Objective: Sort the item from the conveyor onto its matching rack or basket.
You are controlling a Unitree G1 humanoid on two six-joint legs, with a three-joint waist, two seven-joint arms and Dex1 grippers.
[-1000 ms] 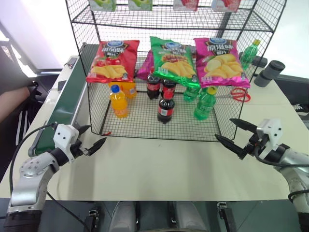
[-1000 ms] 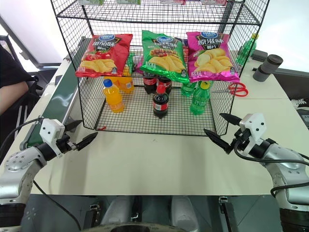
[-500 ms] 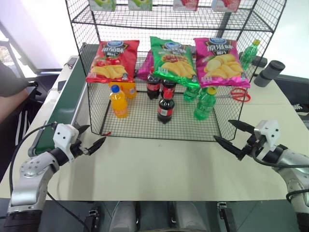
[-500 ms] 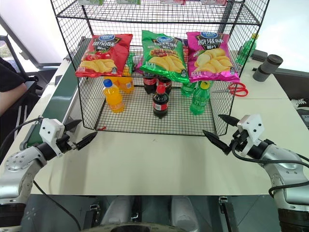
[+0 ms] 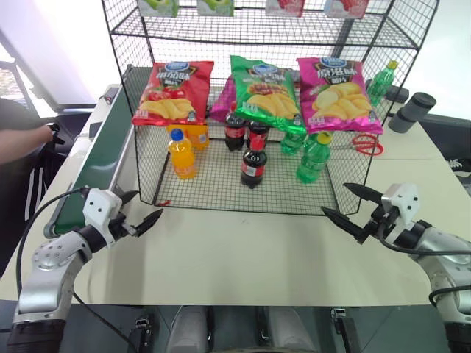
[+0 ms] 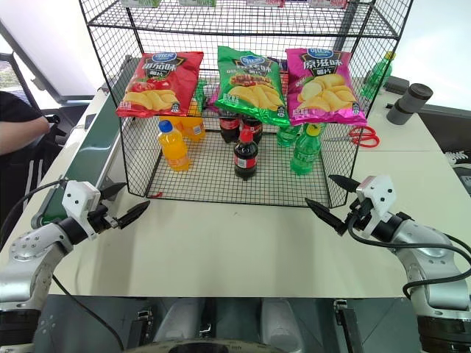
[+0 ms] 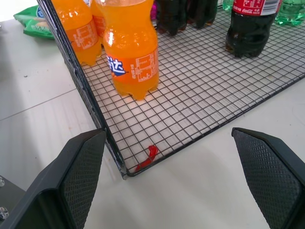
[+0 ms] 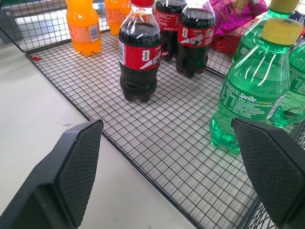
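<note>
Cage (image 5: 147, 176): black wire mesh, square-grid floor, tall walls, wire shelves above. It stands on a pale table (image 5: 243, 250).

Count on and above the cage floor:
- Cola bottles: three. The front one (image 5: 252, 168) stands upright near the middle of the floor; two more (image 5: 234, 131) stand side by side behind it, partly under the crisp bags.
- Orange-drink bottles: three. One (image 5: 181, 154) with a blue cap stands toward the cage's left side, the others (image 5: 197, 136) behind it.
- Green bottles with yellow caps: the front one (image 5: 313, 157) stands to the right of the front cola; at least one more (image 8: 290, 102) sits behind it, exact count unclear. A further green bottle (image 5: 378, 83) stands outside the cage at the far right.
- Crisp bags: three in a row, red (image 5: 172, 93), green (image 5: 263, 92), pink (image 5: 338, 93).

Front cola: small plastic bottle, dark brown-black liquid, red cap, red label band with white lettering, lobed base resting on the grid.

Conveyor (image 5: 99, 165): dark-green belt with pale rails, along the cage's left side; its belt surface is bare.

Left gripper (image 5: 140, 213): fingers spread wide, holding nothing, hovering just off the cage's front-left corner. Right gripper (image 5: 349, 209): fingers likewise spread and unloaded, just off the front-right corner.

Red-handled scissors (image 5: 362, 144) lie on the table right of the cage. A person's arm (image 5: 22, 140) shows at far left.
</note>
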